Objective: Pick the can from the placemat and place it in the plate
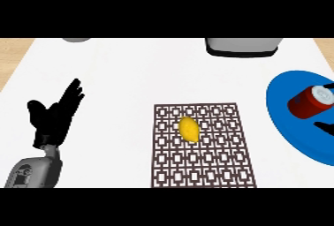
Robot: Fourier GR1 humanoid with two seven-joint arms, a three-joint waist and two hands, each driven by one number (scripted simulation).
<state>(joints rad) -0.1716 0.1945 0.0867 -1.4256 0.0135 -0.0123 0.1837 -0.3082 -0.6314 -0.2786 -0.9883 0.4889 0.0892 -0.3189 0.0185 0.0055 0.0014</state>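
Lying tilted on the blue plate (287, 112) at the right edge of my view is the red can (312, 102), its pale top turned up and to the right. The plate runs out of view on its right side, so only part of it shows. Just below the can, a small dark piece of my right hand (325, 128) pokes in over the plate; too little of it shows for me to tell how its fingers stand or whether it touches the can. Toward the middle of the white bench (117, 66) lies the brown patterned placemat (202, 163), with a yellow lemon (189, 129) on its upper half. My left hand (53, 117) rests at the left, open, fingers straight and pointing up. Two grey objects at the far edge are cut off and hard to name.
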